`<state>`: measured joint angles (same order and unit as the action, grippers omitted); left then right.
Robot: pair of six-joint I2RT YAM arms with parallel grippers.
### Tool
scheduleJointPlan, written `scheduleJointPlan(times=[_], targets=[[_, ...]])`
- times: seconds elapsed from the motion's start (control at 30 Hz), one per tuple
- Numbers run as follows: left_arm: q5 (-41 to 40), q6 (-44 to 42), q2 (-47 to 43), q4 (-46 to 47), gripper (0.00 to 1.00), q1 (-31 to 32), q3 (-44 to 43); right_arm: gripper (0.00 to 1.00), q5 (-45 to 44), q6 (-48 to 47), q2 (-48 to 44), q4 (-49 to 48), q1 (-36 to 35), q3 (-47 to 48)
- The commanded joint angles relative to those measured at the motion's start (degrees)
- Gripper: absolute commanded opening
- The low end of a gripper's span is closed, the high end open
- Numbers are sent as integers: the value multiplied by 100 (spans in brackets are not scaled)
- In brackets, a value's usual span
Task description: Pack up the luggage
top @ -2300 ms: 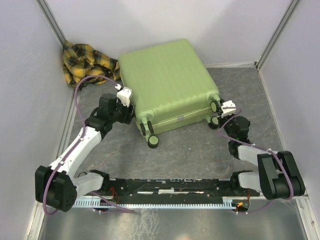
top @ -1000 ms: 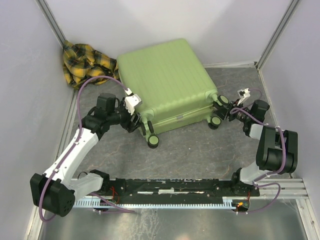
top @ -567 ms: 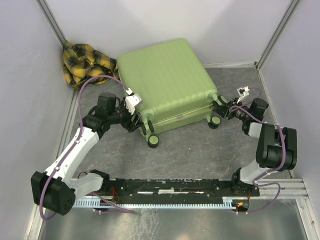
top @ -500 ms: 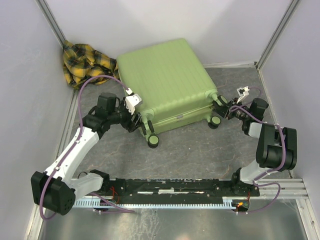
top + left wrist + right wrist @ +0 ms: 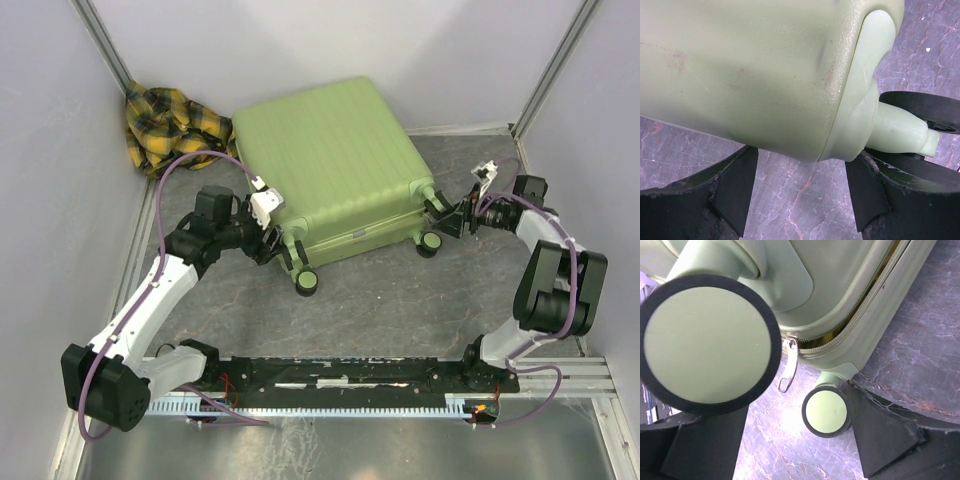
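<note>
Overhead looks down — wrist views hug luggage (image 5: 330,160).

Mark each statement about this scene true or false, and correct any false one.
1. The suitcase lies flat, not standing on its wheels. True.
2. The checked cloth is packed inside the suitcase. False: it lies outside, in the far left corner beside the suitcase.
3. The left gripper is open at a near corner of the suitcase. True.
4. The right gripper holds the checked cloth. False: it is open and empty, close to the wheels on the suitcase's right side.
</note>
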<state>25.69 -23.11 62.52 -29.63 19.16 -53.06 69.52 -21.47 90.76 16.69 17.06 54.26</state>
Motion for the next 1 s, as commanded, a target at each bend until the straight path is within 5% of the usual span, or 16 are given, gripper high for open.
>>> scheduleJointPlan(times=[0.0,0.37,0.6,0.97], targets=[[-5,-227,-67,405,75,18,-33,82,575,-1831,592,2237,-9,736],[34,-253,12,404,75,18,-86,69,520,827,695,44,-47,398],[56,-256,64,410,75,18,-83,64,577,1063,693,133,-133,405],[77,-233,78,426,74,18,-88,37,417,1522,677,-216,-335,423]])
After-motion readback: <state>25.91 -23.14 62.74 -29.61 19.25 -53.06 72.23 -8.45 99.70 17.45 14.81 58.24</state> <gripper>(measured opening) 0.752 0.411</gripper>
